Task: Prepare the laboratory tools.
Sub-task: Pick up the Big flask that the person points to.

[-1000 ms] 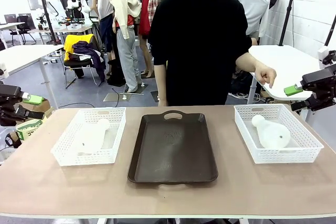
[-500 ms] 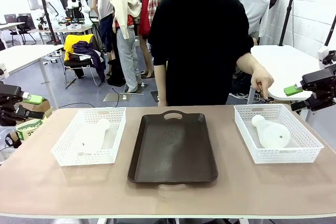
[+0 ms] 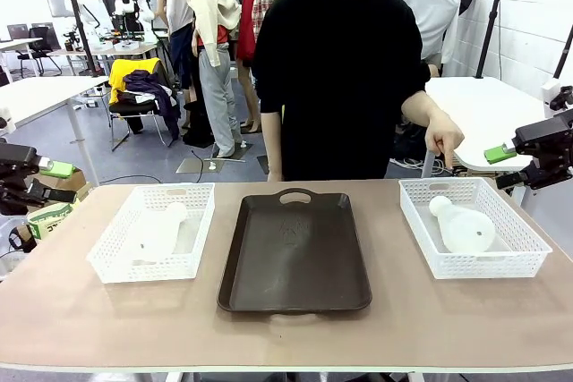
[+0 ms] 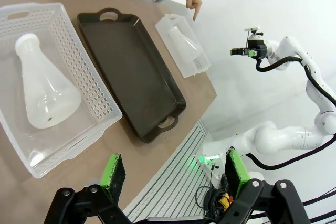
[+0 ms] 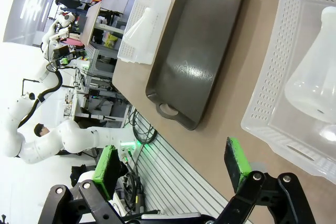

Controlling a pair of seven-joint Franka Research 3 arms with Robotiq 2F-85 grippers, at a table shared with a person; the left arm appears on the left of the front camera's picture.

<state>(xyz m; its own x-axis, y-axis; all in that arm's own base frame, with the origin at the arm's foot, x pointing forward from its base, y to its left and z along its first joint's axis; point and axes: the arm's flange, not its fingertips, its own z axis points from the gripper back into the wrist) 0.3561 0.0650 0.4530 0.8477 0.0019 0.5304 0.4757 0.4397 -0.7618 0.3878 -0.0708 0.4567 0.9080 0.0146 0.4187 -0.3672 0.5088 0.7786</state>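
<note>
The person's hand [image 3: 443,136], right of centre, has dropped toward the right basket [image 3: 483,267]. Left flask [image 3: 157,232] and right flask [image 3: 466,226] lie unmoved in their baskets, lower left and right. Left gripper [image 4: 174,174] and right gripper [image 5: 172,166] gape wide, empty.

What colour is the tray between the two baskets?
The tray is dark brown, clearest in the front view.

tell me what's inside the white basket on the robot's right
One translucent flask lying on its side, neck toward the far side. The basket floor beneath it is covered.
</note>
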